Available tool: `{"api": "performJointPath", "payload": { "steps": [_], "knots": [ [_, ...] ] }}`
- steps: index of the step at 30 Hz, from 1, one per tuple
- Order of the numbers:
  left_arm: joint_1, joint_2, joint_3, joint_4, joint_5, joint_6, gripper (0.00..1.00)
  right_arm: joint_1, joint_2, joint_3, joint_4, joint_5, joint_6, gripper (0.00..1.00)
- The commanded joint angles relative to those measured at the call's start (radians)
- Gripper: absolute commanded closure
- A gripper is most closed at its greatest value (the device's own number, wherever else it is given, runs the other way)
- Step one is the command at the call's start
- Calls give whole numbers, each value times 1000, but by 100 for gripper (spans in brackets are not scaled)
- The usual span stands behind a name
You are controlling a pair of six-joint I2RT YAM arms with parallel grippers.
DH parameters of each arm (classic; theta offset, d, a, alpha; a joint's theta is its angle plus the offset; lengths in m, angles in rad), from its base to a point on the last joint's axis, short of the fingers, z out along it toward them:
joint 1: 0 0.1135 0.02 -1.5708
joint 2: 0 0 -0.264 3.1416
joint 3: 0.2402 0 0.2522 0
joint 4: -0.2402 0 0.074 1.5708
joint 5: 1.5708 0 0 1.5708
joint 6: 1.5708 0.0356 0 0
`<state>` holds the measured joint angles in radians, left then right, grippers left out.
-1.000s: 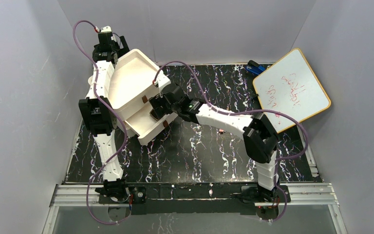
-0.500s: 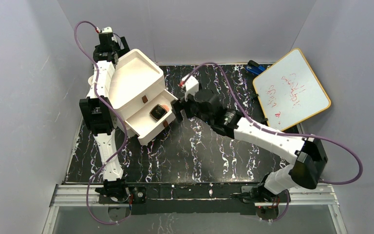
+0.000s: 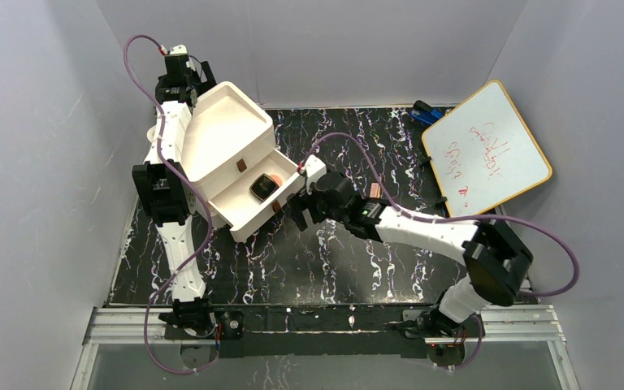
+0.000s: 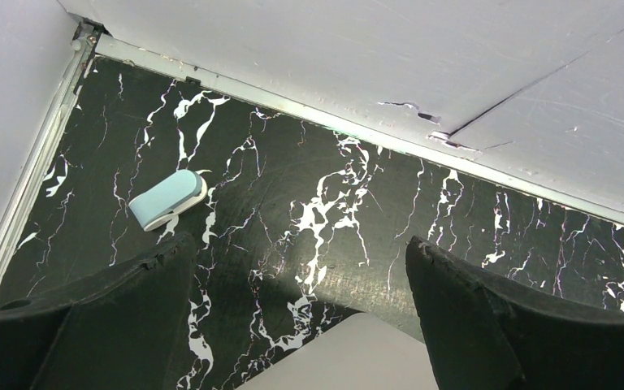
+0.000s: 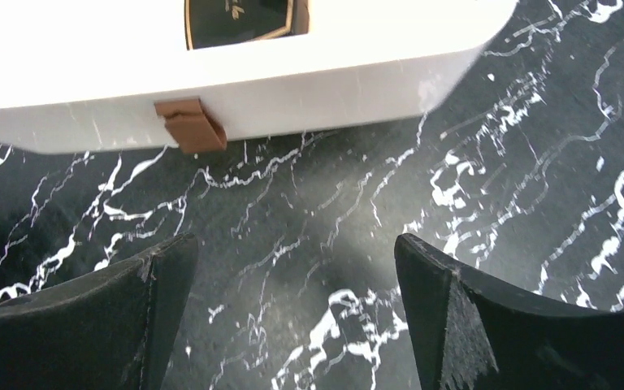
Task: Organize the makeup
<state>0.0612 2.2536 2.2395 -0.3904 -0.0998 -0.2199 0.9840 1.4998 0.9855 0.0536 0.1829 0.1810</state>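
Note:
Some of the makeup I can see lies in the pulled-out drawer (image 3: 244,213) of the white drawer box (image 3: 219,138): a small dark square compact (image 3: 263,187) and a copper-brown disc (image 3: 275,179) beside it. In the right wrist view the compact (image 5: 244,18) shows just behind the drawer front (image 5: 333,85) with its brown handle (image 5: 192,126). My right gripper (image 3: 296,213) (image 5: 292,264) hangs open and holds nothing, just in front of the drawer. My left gripper (image 4: 301,244) is open and holds nothing behind the box, over the table's back corner.
A whiteboard (image 3: 487,150) with red writing leans at the back right, with a blue object (image 3: 424,112) by its top corner. A light-blue clip (image 4: 166,199) lies near the back left wall. A white box corner (image 4: 349,357) sits below the left jaws.
My right gripper has drawn back out of the drawer and come down in front of it, leaving the dark compact lying inside. The left arm has not moved.

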Motion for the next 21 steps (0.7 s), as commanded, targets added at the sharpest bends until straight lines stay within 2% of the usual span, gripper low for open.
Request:
{"api": "performJointPath", "payload": {
  "steps": [1,21],
  "knots": [
    [-11,-29,19,-16,5,6,2,10,111,128,90,-33,0,2],
    [-16,-28,20,-15,7,10,2,15,547,689,69,-84,-81,2]
  ]
}}
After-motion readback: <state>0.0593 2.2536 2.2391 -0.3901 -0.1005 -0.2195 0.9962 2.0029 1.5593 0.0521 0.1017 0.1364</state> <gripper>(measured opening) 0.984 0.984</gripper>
